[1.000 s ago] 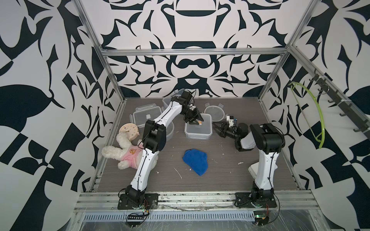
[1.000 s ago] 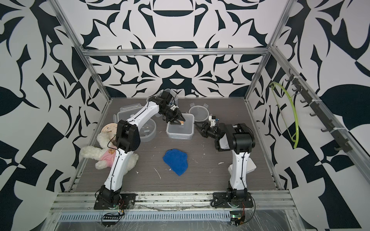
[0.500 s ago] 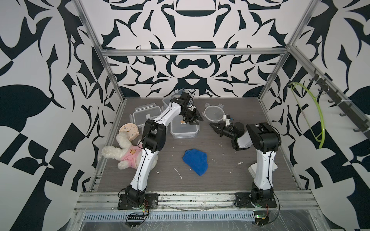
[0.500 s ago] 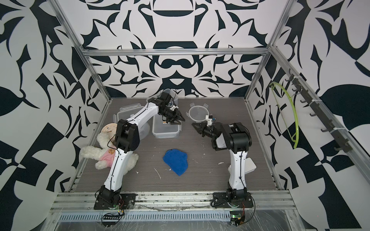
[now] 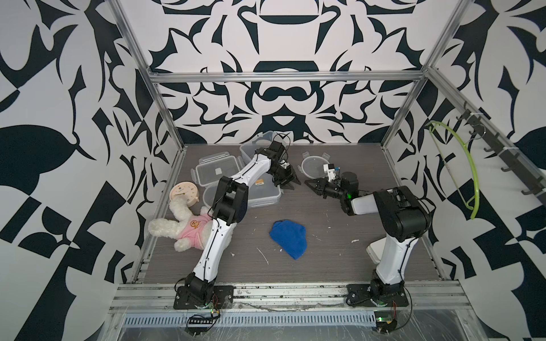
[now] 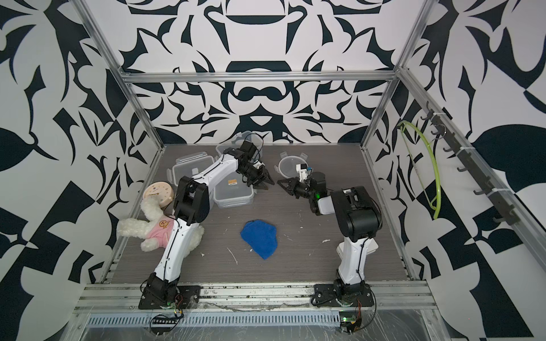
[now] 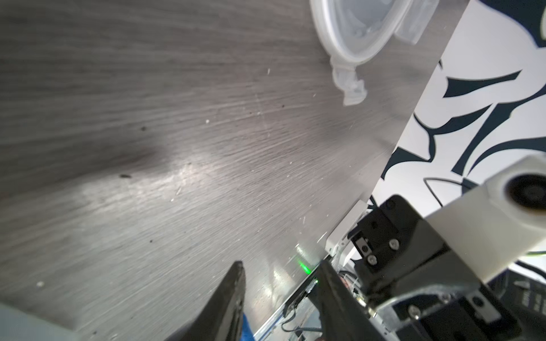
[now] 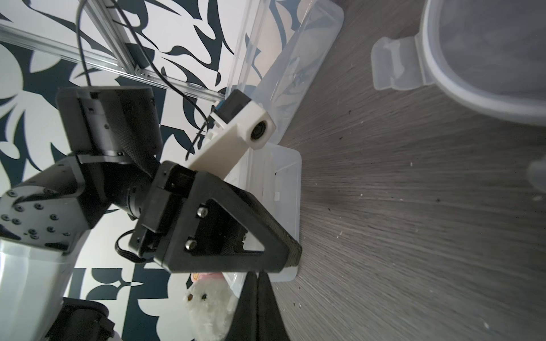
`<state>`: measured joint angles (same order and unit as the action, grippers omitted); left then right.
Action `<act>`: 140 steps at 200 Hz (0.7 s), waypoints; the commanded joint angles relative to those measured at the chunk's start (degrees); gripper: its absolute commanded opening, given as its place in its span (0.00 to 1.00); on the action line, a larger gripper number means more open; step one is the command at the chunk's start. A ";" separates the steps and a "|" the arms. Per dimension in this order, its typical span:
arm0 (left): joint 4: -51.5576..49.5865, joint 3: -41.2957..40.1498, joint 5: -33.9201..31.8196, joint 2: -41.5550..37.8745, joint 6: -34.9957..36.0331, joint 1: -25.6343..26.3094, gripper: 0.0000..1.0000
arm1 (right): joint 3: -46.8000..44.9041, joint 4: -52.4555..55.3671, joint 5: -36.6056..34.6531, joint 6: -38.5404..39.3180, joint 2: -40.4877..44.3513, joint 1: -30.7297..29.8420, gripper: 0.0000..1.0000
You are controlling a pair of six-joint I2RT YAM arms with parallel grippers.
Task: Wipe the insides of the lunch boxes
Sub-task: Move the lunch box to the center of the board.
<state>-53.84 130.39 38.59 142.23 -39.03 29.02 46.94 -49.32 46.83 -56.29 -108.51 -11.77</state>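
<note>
None of the wiping looks begun: the blue cloth [image 5: 289, 238] lies loose in the near middle, nothing holding it. The open rectangular lunch box [image 5: 266, 193] sits just left of centre; the left gripper [image 5: 289, 185] is at its right end, jaws apart and empty, and the right gripper [image 5: 308, 183], just right of that, is pinched together on nothing.

A robotics lab cell: aluminium frame [image 5: 283, 77], patterned walls [image 5: 283, 44], arms [image 5: 393, 257] bolted to a rail [image 5: 295, 290].

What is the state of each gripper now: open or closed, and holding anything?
Left gripper: open, nothing between its jaws.
Right gripper: closed, holding nothing.
</note>
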 commanded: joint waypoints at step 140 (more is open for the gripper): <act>-15.49 -7.26 -30.31 -15.81 9.01 -13.11 0.60 | 36.18 59.62 -27.55 34.02 0.58 -16.97 0.20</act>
<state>-66.19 124.38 15.79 124.33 -32.34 15.25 78.22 5.89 22.50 -23.62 -106.61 -28.49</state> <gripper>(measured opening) 0.600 0.201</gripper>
